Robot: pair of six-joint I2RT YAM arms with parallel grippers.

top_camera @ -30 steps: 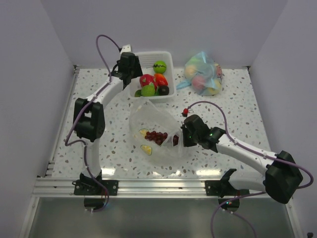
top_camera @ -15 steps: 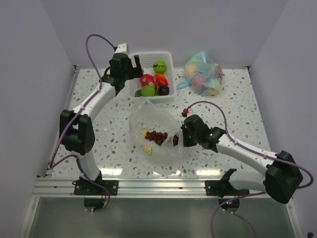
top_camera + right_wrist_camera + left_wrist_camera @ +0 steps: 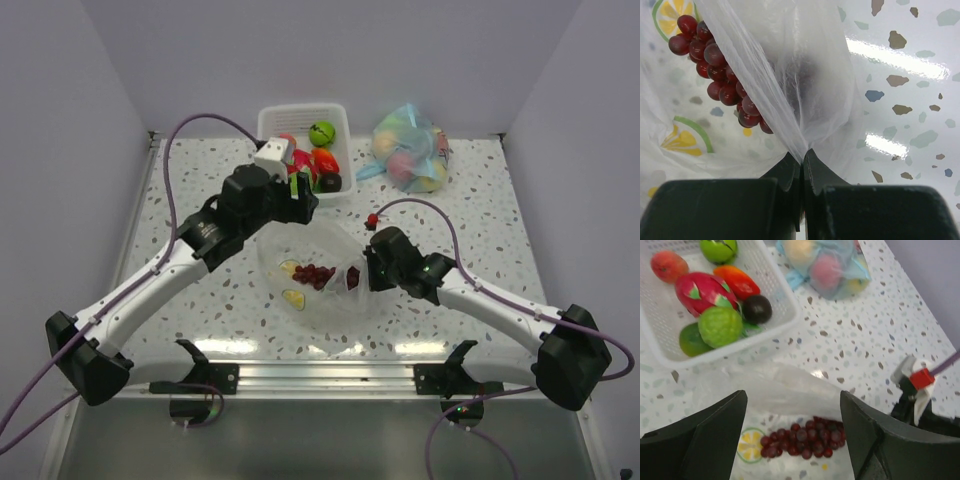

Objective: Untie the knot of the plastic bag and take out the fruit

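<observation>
The clear plastic bag (image 3: 310, 265) lies open mid-table, holding dark red grapes (image 3: 316, 274), with two citrus slices (image 3: 292, 297) printed on its film. No knot shows. My right gripper (image 3: 366, 272) is shut on the bag's right edge (image 3: 801, 150), pinching the film. My left gripper (image 3: 300, 195) is open and empty, hovering above the bag's far edge. In the left wrist view, the grapes (image 3: 805, 439) and a printed citrus slice (image 3: 749, 445) lie between its fingers (image 3: 875, 440). The white basket (image 3: 268, 125) at the back holds several fruits: green lime (image 3: 720, 326), red pieces (image 3: 702, 289) and a dark fruit (image 3: 757, 308).
A blue-tinted bag (image 3: 410, 150) of pastel fruits lies at the back right, beside the basket. The right arm's purple cable (image 3: 420, 210) loops above the table near a red connector (image 3: 375, 220).
My left arm has swung back from the basket toward the bag; its gripper now hovers open over the bag's far edge. The right gripper has kept its hold.
</observation>
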